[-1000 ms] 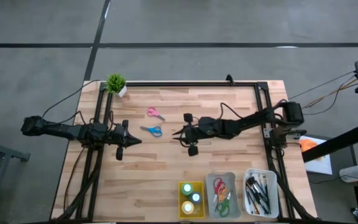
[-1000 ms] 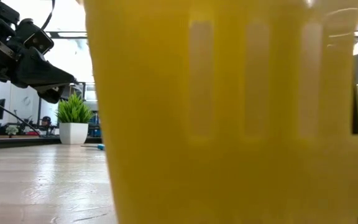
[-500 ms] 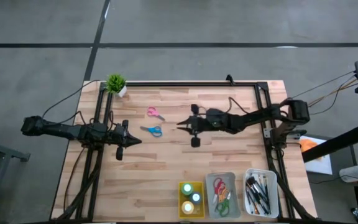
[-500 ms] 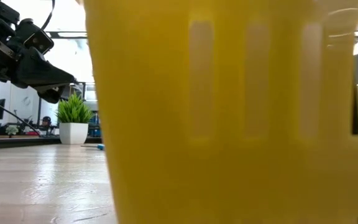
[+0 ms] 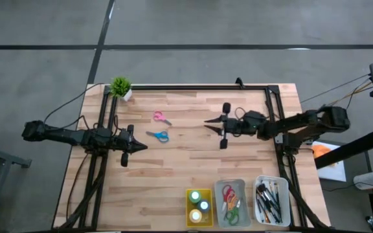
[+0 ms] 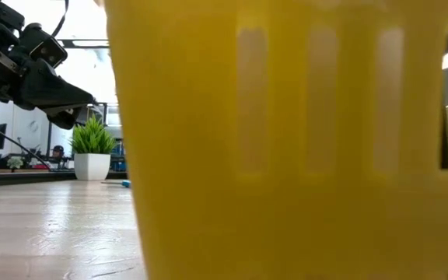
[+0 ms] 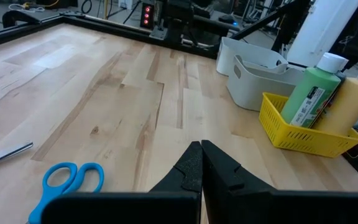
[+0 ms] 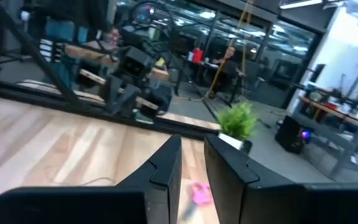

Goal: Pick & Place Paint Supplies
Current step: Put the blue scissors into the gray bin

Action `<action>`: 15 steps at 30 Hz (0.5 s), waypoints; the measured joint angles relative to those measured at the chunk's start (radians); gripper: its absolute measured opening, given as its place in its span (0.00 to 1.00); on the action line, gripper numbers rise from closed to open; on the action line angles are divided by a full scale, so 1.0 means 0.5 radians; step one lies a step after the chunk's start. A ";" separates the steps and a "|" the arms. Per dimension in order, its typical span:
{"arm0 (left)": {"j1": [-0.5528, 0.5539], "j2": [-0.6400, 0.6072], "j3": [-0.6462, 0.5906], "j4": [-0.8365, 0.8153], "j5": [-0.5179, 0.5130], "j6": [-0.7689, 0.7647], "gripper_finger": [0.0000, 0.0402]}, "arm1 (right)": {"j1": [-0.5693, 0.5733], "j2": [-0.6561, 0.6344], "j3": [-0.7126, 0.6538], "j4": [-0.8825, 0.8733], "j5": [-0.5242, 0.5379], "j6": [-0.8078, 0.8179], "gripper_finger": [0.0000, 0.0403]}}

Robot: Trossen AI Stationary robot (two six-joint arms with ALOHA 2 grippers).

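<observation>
Two scissors lie flat on the wooden table: a pink-handled pair (image 5: 162, 117) and a blue-handled pair (image 5: 158, 135), (image 7: 67, 183). My left gripper (image 5: 139, 147), (image 7: 201, 165) hovers shut by the table's left side, just short of the blue scissors. My right gripper (image 5: 206, 123), (image 8: 192, 165) hangs level above the table's middle right, pointing toward the scissors, with a narrow gap between its fingers and nothing in it. Through that gap the pink scissors (image 8: 199, 193) show farther off. Paint bottles (image 5: 199, 206), more scissors (image 5: 230, 202) and brushes (image 5: 269, 199) lie in the trays.
Along the near edge stand a yellow tray (image 5: 189, 220), (image 7: 303, 134), a grey tray (image 5: 240, 188) and a white tray (image 5: 283, 191). The yellow tray's wall (image 6: 286, 140) fills the low view. A small potted plant (image 5: 120, 87) stands at the far left corner. The scissors lie on the wood between both grippers.
My right gripper has drawn back toward the table's right edge and a little toward the far edge, rising and tipping up to level. Its gap is unchanged. The scissors have stayed in place.
</observation>
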 joint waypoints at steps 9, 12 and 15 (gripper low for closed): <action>-0.001 0.000 0.000 0.000 0.001 0.000 0.00 | -0.001 -0.215 -0.088 -0.027 0.002 0.002 0.16; -0.001 0.000 0.000 0.000 0.000 0.000 0.00 | 0.003 -0.219 -0.089 -0.028 0.001 0.002 0.16; -0.001 0.000 0.000 0.000 0.001 0.000 0.00 | 0.002 -0.197 -0.086 -0.029 0.000 0.002 0.16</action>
